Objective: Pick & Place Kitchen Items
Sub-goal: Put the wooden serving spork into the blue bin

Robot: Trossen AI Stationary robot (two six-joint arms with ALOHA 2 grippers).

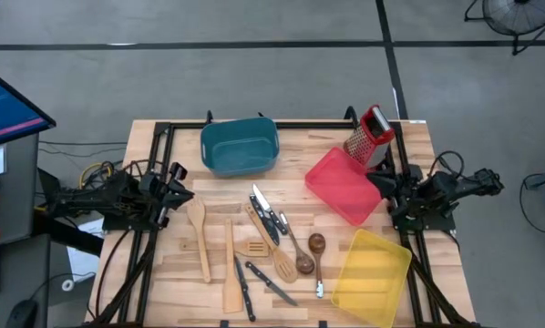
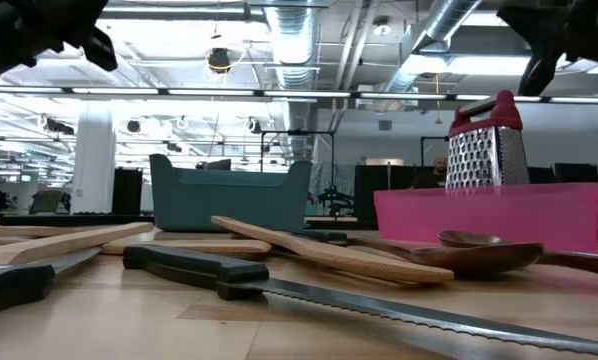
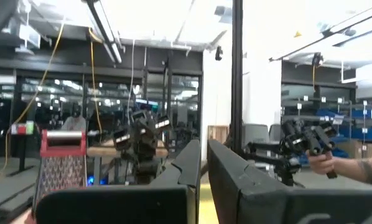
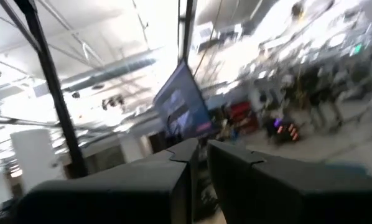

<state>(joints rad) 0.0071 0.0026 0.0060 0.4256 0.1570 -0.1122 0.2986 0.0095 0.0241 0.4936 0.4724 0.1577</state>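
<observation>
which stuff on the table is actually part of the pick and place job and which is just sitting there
Part of the job: wooden spatulas, slotted turner, brown spoons, black-handled knives, all loose on the table; probably the teal bin, red bin and yellow bin as drop spots.

Just lying about: box grater, monitor.

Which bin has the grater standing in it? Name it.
None of them. The grater stands upright on the table just behind the red bin; the teal bin and yellow bin hold nothing.
</observation>
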